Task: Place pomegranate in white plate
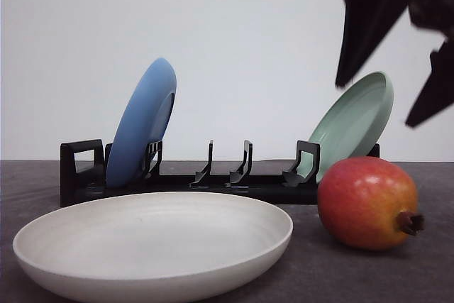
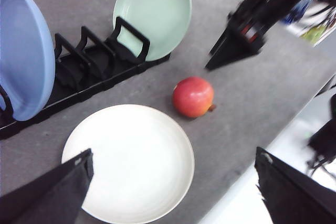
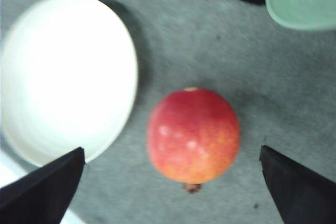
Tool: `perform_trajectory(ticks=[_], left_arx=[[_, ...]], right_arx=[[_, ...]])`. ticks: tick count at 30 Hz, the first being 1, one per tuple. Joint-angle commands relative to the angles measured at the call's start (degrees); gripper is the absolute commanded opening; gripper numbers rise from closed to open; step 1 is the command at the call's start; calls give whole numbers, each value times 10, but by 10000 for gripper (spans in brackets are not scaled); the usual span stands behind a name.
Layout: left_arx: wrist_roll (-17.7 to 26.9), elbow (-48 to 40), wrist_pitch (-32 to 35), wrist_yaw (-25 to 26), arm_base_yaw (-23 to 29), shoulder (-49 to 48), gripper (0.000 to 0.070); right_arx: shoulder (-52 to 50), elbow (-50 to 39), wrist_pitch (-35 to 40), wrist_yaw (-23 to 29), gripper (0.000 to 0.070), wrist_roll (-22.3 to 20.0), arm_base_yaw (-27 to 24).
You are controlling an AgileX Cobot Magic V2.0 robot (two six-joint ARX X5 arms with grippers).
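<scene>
The pomegranate [image 1: 367, 202] is red shading to orange and lies on the dark table just right of the white plate [image 1: 152, 246], close to it but apart. Its brown crown stub points right. The shallow plate has nothing in it. My right gripper [image 1: 376, 104] hangs open above the fruit. In the right wrist view the pomegranate [image 3: 193, 135] lies between and below the spread fingers [image 3: 42, 187], untouched, with the white plate [image 3: 63, 77] beside it. My left gripper [image 2: 173, 156] is open over the white plate [image 2: 128, 129]. That view has the pomegranate [image 2: 193, 96] past the plate's rim.
A black dish rack [image 1: 213, 179] stands behind the plate and the fruit. A blue plate [image 1: 142, 122] leans in its left end and a pale green plate [image 1: 355, 122] in its right end. The table's edge [image 2: 236, 182] runs close to the white plate.
</scene>
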Motion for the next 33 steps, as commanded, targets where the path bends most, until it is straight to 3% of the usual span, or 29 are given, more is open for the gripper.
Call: perform_trajectory(ticks=[1,12,24,25,28,33], left_arx=[[-14,3,0,4,-8,-10,596],[-14,3,-46,9,-8,-72,595],[-16,3,-44,9,-8,-80,595],[-16,3,-44,9,-8,-80,593],[-16,3,-44,9,-7,-80,592],[-16,3,-39,9,-7,-80,592]], right_arx=[[23,10,4,7,700,-16,6],[145,10,27,17,700,-28,28],[208,10,57,17,699,-22,47],[208,10,55,17,673,-20,47],[208,10,47,18,506,-15,47],[208,34,41,18,479,20,52]])
